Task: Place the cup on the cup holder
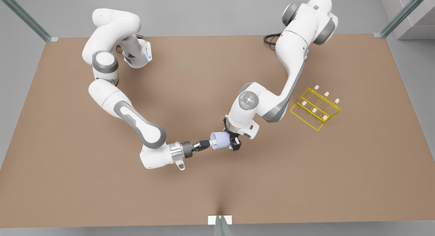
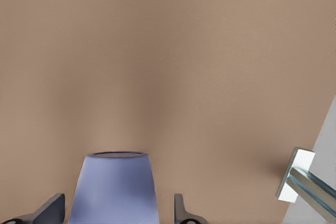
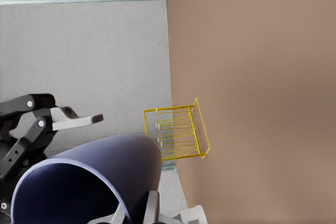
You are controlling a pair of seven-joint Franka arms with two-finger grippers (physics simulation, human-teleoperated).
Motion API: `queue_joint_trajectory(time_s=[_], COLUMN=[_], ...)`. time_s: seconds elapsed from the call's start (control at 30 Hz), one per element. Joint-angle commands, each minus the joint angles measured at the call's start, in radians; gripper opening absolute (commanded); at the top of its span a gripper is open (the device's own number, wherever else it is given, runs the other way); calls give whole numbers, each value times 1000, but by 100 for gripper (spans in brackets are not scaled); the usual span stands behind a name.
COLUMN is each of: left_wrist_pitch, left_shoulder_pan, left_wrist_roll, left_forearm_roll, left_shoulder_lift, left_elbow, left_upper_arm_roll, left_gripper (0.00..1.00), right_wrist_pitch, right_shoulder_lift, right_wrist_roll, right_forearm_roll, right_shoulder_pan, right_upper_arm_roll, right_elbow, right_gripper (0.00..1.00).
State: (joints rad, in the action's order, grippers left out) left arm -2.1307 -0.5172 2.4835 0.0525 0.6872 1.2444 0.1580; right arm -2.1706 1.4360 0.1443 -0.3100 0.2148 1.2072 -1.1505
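Near the middle of the brown table (image 1: 102, 195), a little toward 6 o'clock in the front view, the cup (image 1: 220, 140) is held up in the air on its side. It is smooth, pale purple-blue and has no handle. It is shaped like a cone with the tip cut off, wider at the rim. The rim is turned toward 9 o'clock and the bottom toward 3 o'clock.

The right gripper (image 1: 209, 144) is stretched out flat from 9 o'clock. In the right wrist view, the cup (image 3: 105, 166) is pinched at its rim, with the wall caught between the two pale fingers (image 3: 152, 208).

The left gripper (image 1: 234, 142) is pointed straight down at the cup's narrow end. In the left wrist view, the cup (image 2: 115, 190) is seen between two dark fingers (image 2: 52, 208). The jaws are spread wide, and a small gap is seen on each side.

The cup holder (image 1: 315, 108) is set on the table at about 2 o'clock from the cup, well apart from it. It is made of thin bright yellow wire, bent into a box shape, with white-tipped pegs sticking up in two rows.
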Motion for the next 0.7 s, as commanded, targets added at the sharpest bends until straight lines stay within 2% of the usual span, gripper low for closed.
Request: queue_joint_trajectory(time_s=[0.0, 0.2, 0.27, 0.37, 0.67], left_wrist_pitch=[0, -8, -9, -8, -9], left_shoulder_pan=[0, 0, 0, 0, 0], left_wrist_roll=[0, -2, -14, -15, -15], left_forearm_roll=[1, 0, 1, 0, 1], left_shoulder_lift=[-2, 12, 12, 18, 20], left_elbow=[0, 0, 0, 0, 0], left_upper_arm_roll=[0, 0, 0, 0, 0], left_gripper=[100, 100, 88, 83, 81], right_wrist_pitch=[0, 0, 0, 0, 0], right_shoulder_lift=[0, 1, 1, 1, 1], right_wrist_roll=[0, 1, 1, 1, 9], right_forearm_roll=[0, 0, 0, 0, 0], right_shoulder_pan=[0, 0, 0, 0, -2], right_upper_arm_roll=[0, 0, 0, 0, 2], right_elbow=[0, 0, 0, 0, 0], right_gripper=[29, 29, 29, 29, 29])
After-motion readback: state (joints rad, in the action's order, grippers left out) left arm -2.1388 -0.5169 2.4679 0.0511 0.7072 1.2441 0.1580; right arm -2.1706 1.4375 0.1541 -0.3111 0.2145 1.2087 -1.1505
